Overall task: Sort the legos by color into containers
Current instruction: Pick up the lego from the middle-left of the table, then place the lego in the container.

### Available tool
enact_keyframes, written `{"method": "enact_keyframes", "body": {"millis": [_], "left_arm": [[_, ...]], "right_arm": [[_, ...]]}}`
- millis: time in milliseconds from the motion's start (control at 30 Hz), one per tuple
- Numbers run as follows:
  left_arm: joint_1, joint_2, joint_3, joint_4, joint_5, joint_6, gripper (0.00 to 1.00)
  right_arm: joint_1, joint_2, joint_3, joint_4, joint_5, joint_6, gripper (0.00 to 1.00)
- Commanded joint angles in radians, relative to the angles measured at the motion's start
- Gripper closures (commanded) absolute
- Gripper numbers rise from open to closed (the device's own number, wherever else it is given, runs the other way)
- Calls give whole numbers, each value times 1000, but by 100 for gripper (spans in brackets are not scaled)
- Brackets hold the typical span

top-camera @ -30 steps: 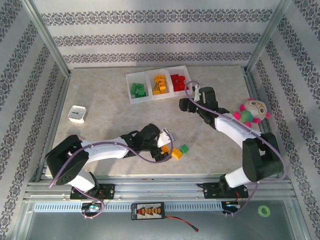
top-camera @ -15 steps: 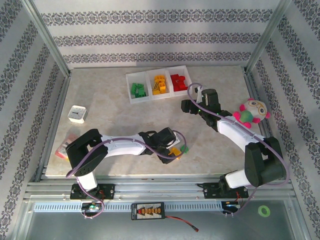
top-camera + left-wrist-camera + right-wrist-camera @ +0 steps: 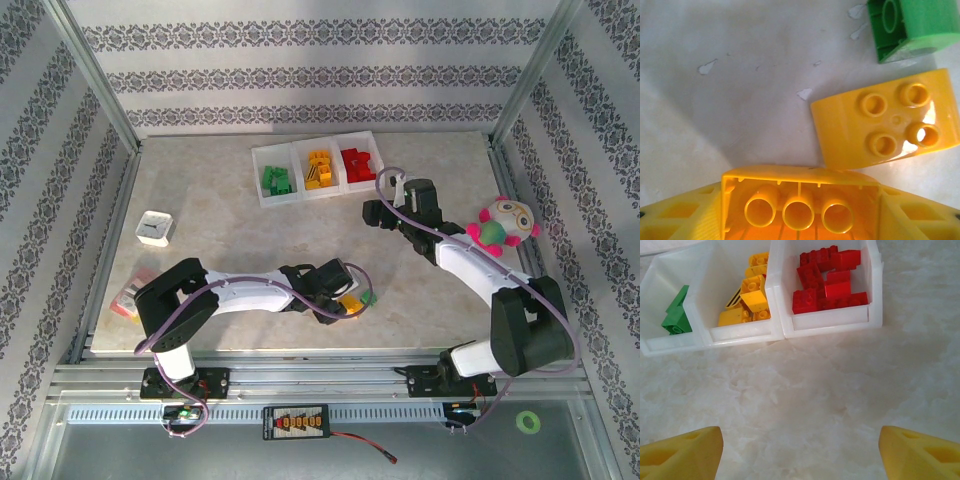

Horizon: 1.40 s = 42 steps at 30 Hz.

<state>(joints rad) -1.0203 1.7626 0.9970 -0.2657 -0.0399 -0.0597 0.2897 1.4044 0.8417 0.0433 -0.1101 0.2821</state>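
The bins stand at the back, with my right claw spread and empty before them. My left claw brackets a long yellow brick near the front; pinched or not, I cannot tell. I should squeeze squarely and lift straight, sparing the curved brick just beside it. The long brick's hollow side faces me, its long axis running finger to finger.

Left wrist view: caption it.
Left end effector clamps an upturned yellow brick; curved yellow brick and green brick beyond.
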Motion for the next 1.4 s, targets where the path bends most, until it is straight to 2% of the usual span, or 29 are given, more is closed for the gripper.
{"method": "enact_keyframes", "body": {"millis": [0,233,433,567,933,1100,1367], "left_arm": [[-6,-51,-14,8,-82,-23,42],[62,-126,-24,99,-144,-73,42],[191,-99,87,147,-97,-123,43],[283,-5,231,154,-76,-114,43],[455,314,736,54,-12,-70,43],[502,458,939,36,-17,-44,43],[559,653,1159,39,-38,-5,43]], "right_arm": [[-9,-59,-19,0,4,5,19],[-8,-123,-55,-5,-16,28,19],[-7,-164,-86,-25,-19,27,19],[-6,-186,-110,-27,-18,35,19],[-6,-187,-130,-23,-31,44,19],[-7,-182,-135,-32,-30,37,19],[-1,-164,-167,-11,-34,63,19]]}}
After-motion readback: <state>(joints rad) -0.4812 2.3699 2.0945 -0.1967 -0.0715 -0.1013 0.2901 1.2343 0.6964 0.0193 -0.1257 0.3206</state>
